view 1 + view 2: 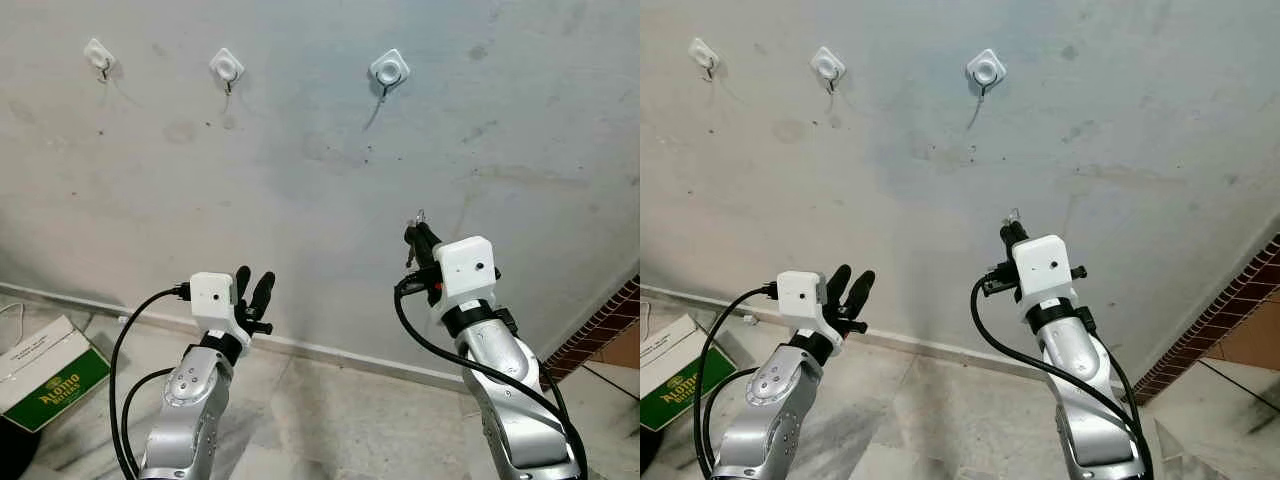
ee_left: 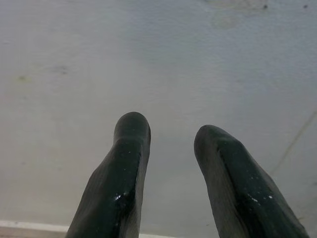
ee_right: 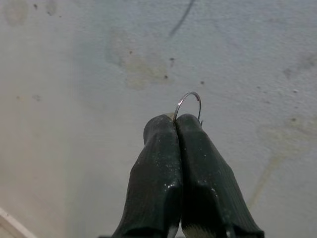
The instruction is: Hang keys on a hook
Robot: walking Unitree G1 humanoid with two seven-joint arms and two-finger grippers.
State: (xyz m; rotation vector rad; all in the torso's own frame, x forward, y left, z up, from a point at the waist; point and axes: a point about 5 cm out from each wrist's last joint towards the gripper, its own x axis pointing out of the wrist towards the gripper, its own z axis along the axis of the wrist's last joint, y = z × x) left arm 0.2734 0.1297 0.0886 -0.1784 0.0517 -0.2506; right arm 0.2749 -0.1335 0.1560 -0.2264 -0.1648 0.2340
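Three white adhesive hooks sit high on the grey wall: a left hook (image 1: 98, 55), a middle hook (image 1: 227, 67) and a right hook (image 1: 389, 70). My right gripper (image 1: 417, 232) is raised in front of the wall, well below and slightly right of the right hook. It is shut on a thin metal key ring (image 3: 189, 104), whose loop pokes out above the fingertips. The keys themselves are hidden. My left gripper (image 1: 254, 280) is held lower at the left, open, with nothing between its fingers (image 2: 130, 148).
A white baseboard (image 1: 330, 352) runs along the foot of the wall above a pale tiled floor. A green and white carton (image 1: 45, 372) lies on the floor at the left. Red brickwork (image 1: 600, 330) shows at the right edge.
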